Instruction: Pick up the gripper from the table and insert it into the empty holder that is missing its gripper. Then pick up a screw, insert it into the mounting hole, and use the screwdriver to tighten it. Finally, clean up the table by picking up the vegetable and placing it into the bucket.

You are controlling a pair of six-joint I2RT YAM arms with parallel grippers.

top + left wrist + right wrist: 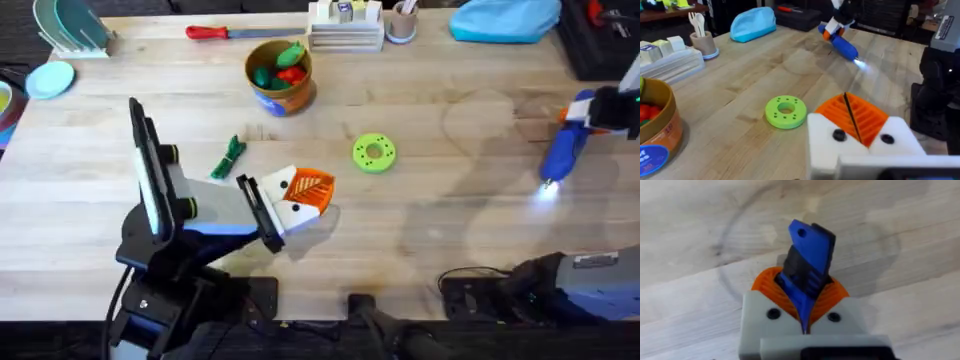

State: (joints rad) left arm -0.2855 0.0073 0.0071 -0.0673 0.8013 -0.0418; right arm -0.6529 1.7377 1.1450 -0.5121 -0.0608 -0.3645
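- The left end effector (305, 195) sits low over the middle of the surface (450, 230). Its two orange fingers (852, 117) are pressed together with only a thin dark line between them, and they hold nothing. So the finger seems already mounted in its holder (860, 145), and I see no loose orange finger lying anywhere.
- The right end effector (805, 312) is closed on the screwdriver (565, 150) at the right side, with the tool's lit tip pointing down, just above the wood. I judge the screw step is going on or nearly finished; I cannot see the screw itself.
- The vegetable (229, 157) lies on the surface beside the left arm, apart from the bucket (281, 75), so the cleaning is not yet done.
- The bucket already has red and green toys inside.
- A green disc (374, 153) lies between vegetable and screwdriver; a red-handled tool (222, 32) and a blue pouch (503, 18) are at the far edge, out of the way.
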